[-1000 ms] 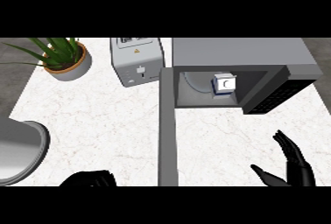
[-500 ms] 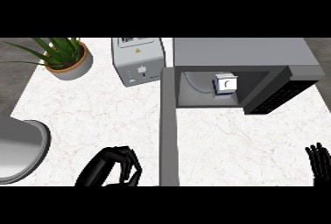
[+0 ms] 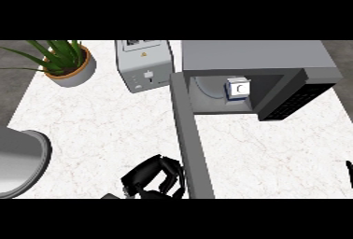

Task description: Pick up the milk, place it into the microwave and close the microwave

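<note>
The microwave stands at the far right of the counter, and the milk sits inside its cavity, toward the middle. Its door swings out toward the near edge, running from the cavity's left side down to the near rim of the counter. Just left of the microwave, at the far edge, stands the toaster, and farther left, at the far left corner, the potted plant. A round basin lies at the near left. The left hand is at the near edge, touching the door's left face, fingers curled. The right hand barely shows at the near right edge.
</note>
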You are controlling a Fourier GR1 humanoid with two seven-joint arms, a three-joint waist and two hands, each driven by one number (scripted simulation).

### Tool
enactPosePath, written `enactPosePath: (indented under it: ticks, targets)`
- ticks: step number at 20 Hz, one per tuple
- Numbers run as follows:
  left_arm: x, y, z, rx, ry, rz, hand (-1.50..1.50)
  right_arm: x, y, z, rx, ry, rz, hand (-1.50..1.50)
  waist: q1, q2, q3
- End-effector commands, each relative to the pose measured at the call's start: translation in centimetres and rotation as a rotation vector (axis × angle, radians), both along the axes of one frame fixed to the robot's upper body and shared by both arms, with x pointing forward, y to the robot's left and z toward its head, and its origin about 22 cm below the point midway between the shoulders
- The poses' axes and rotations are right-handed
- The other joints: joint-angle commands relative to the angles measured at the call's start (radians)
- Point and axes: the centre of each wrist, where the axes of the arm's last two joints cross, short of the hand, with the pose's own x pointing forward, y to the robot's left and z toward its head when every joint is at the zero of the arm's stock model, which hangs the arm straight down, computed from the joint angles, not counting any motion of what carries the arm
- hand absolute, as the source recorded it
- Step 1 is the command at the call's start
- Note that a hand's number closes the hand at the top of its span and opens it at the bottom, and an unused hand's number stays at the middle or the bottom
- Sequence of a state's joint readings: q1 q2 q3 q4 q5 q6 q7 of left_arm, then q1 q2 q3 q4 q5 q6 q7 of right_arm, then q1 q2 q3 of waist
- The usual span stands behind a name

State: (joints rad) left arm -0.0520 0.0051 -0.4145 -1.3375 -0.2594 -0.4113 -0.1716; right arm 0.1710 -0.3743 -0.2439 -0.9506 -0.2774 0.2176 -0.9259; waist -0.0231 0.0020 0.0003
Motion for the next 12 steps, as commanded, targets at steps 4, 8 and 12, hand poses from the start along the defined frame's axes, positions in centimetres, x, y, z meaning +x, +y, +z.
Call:
enactPosePath:
  ticks: [4, 8, 12]
  targets:
    - [0.4, -5.8, -2.3, 0.117, -0.004, -0.143, 1.5, 0.0, -0.1, 0.4, 0.037, -0.063, 0.063, -1.5, -0.008, 0.002, -0.001]
    - [-1.0, -7.6, -3.0, 0.015, -0.034, -0.186, 1.5, 0.6, -0.5, 1.8, 0.038, -0.102, 0.133, -1.5, -0.017, 0.003, -0.002]
    - [-1.8, -9.5, -2.3, -0.043, -0.056, -0.133, 1.5, 1.1, 0.6, 2.1, 0.039, -0.139, 0.172, -1.5, -0.039, 0.007, -0.003]
